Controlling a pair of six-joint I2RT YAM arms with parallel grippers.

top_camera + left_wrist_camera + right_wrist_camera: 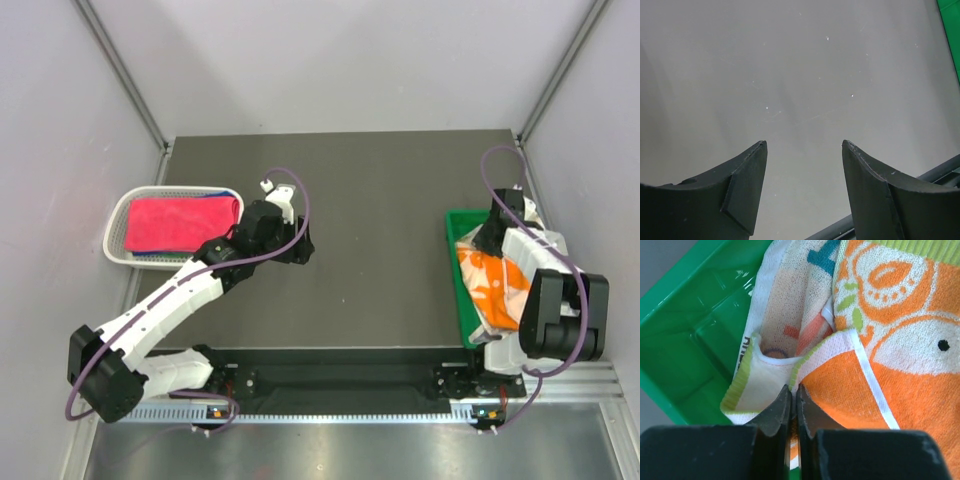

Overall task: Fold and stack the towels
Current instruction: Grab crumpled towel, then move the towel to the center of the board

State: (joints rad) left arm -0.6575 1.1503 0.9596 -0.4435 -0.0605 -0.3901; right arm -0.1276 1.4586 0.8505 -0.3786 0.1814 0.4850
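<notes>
A crumpled orange-and-white printed towel (900, 340) lies in the green tray (690, 340) at the right of the table, over a paler letter-print towel (790, 300). My right gripper (794, 392) is shut on the orange towel's green-trimmed hem, which is pinched between the fingertips. From above, that gripper (482, 240) sits at the tray's far end over the towel (492, 285). A folded pink-red towel (180, 222) rests on a blue one (225, 194) in the white mesh basket (115, 232). My left gripper (804, 144) hangs open over bare table, holding nothing.
The green tray (458, 275) runs along the table's right edge, and its corner (951, 30) shows in the left wrist view. The basket overhangs the left edge. A dark rail (940, 172) lies along the near edge. Grey walls stand on both sides.
</notes>
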